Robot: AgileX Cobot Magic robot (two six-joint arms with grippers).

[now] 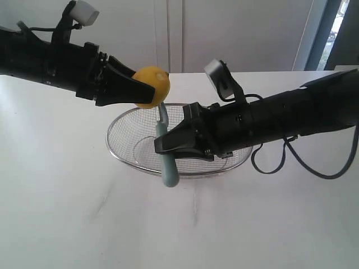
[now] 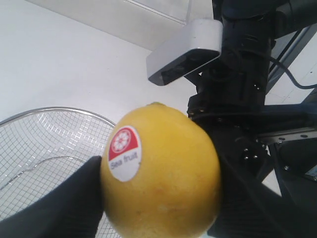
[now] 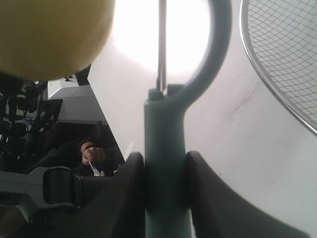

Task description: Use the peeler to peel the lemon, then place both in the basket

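My left jaws clamp the small round bright-yellow lemon (image 1: 154, 84) above the silver wire-mesh basket (image 1: 129, 140) on the white surface (image 1: 84, 224). My right jaws grip the pale teal-handled peeler (image 1: 168, 162) upright, blade just under the lemon.

Ext. view: bright, washed-out daylight, window (image 1: 338, 22) at 1 o'clock; white bench (image 1: 84, 224) nearly blown out, faint soft shadows. Right wrist: strong backlit glare behind peeler (image 3: 164, 148), lemon (image 3: 49, 34) blurred. Left wrist: lemon sharp.
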